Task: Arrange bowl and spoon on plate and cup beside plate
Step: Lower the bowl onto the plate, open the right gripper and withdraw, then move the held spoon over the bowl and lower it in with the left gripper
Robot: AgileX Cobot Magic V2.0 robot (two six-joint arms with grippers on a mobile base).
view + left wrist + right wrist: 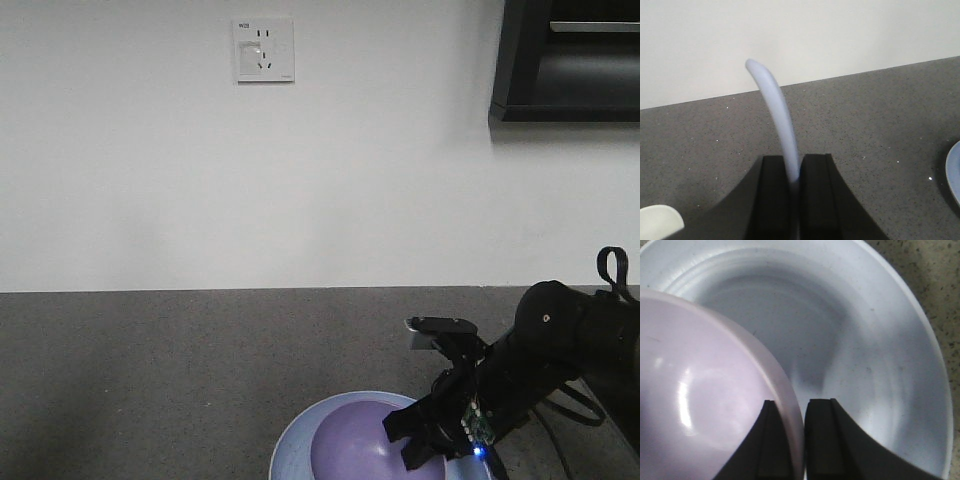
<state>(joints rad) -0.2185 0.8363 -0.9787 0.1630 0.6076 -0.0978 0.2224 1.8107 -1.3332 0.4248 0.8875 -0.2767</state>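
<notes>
left wrist view: my left fingers [775, 200] are clenched on the spoon [776, 115], nearly closed on its thin lower end. its long axis runs on from the fingers, and the free end curves up and leftward toward the wall, above the table [880, 115]. the rim of the cream cup [657, 220] shows at lower left, the plate [955, 172] edge at right. right wrist view: my right fingers [775, 440] pinch the wall of the bowl [705, 390], one inside, one outside, a narrow gap between. the bowl lies over the plate's left part in this view; whether it rests there i cannot tell.
</notes>
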